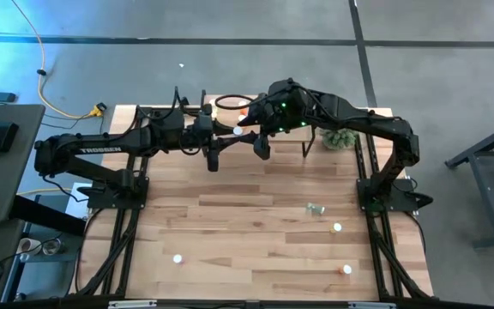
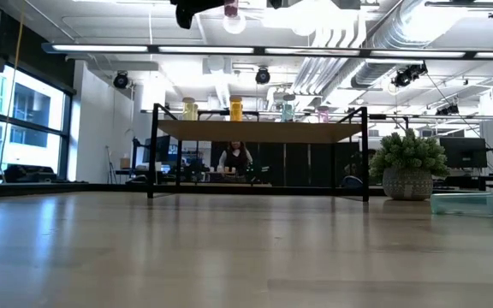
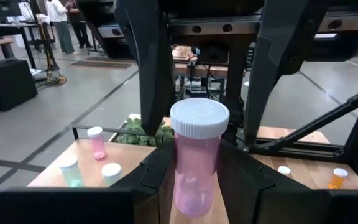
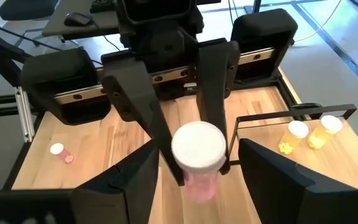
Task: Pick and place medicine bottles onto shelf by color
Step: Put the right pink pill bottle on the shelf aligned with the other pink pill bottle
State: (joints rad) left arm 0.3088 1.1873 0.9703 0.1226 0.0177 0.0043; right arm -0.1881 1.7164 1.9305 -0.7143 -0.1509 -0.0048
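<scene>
A pink medicine bottle [image 3: 196,163] with a white cap is held upright in the air above the table's far middle, with my left gripper [image 1: 228,136] shut on it. My right gripper [image 4: 197,180] faces it from the table's right, open. Its fingers [image 3: 149,74] stand on either side of the cap with a gap to it. The shelf [image 2: 259,131] stands on black legs at the far edge. Yellow [image 2: 191,109], orange [image 2: 235,108], green [image 2: 288,109] and pink [image 2: 323,113] bottles stand on it. My left gripper pinches the pink bottle's body [image 3: 191,190], below the cap, between its two fingers. The fingers come level from the table's left. The bottle stands upright with its cap [image 4: 197,146] on top, lifted clear of the table and the shelf.
A green plant ball in a pot [image 2: 409,162] stands at the shelf's right end. Loose bottles lie on the table: a green one on its side [image 1: 316,209], a white-capped one [image 1: 337,227], an orange one [image 1: 347,269] near the right front, and one at the front left [image 1: 177,257].
</scene>
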